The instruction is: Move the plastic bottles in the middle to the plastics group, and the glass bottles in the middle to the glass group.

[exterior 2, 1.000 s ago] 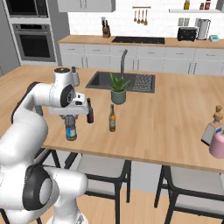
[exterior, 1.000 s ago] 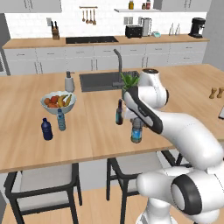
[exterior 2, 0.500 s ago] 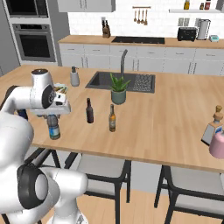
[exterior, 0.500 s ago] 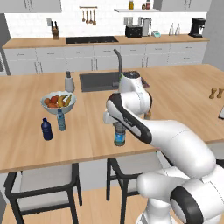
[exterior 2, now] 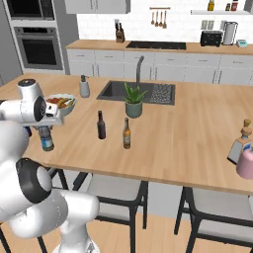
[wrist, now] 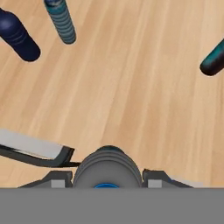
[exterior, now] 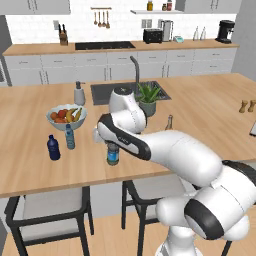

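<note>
nearest thing in the hand view is the water bottle [wrist: 107, 168] itself, seen top-down, wedged right between the two fingertips, so the gripper [wrist: 106, 178] is clamped on it, jaws about half closed around the body. bottle hangs upright, long axis straight down along the hand, and in the left base view it [exterior: 113, 153] sits just above the counter [exterior: 210, 115] near the front edge. can't tell if the base is touching the wood or a hair off it.

the bit that matters: the plastics group lies ahead and off to the robot's left of the jaws. in the hand view the navy bottle [wrist: 17, 37] and the pale-blue bottle [wrist: 62, 22] stand side by side at the top left, both upright, a fair stretch of bare wood between them and the held one. left base view agrees, navy [exterior: 53, 148] and pale blue [exterior: 70, 137] near the fruit bowl [exterior: 66, 116].

so i'd guess the carry is mostly done, just a bit more leftward travel before setting down beside those two.

further back, the dark beer bottle [exterior 2: 101, 125] and amber one [exterior 2: 127, 133] are mid-counter, not yet sorted.
</note>
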Robot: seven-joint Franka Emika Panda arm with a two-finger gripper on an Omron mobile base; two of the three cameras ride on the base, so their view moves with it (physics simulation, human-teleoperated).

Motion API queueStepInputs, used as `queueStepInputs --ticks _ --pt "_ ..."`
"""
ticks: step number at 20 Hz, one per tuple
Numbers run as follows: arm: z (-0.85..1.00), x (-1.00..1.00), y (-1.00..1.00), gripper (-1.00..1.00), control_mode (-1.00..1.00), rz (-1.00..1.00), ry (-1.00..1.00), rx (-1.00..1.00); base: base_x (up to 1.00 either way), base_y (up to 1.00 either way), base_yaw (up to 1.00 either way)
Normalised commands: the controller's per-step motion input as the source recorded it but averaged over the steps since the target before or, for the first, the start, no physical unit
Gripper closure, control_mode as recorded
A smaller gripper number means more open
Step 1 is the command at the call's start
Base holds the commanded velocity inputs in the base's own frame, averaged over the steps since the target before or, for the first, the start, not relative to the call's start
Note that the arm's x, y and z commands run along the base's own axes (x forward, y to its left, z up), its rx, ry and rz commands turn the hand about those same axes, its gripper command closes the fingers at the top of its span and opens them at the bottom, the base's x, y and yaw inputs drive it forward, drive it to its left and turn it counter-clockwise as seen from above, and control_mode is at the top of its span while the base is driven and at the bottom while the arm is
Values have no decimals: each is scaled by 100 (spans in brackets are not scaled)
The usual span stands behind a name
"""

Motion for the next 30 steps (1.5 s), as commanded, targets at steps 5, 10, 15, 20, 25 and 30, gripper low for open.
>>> queueStepInputs --ticks 5,10,15,20,25,30 --pt "-1 58 67 100 -100 0 0 3 0 0 0" --pt "-18 54 60 100 -100 0 -3 1 0 0 0" --pt "-28 41 40 100 -100 0 -1 2 0 0 0" --pt "-39 35 24 100 -100 0 0 6 0 0 0" --pt "-39 32 17 100 -100 1 0 12 0 0 0" --pt "-39 24 11 100 -100 0 0 6 0 0 0"
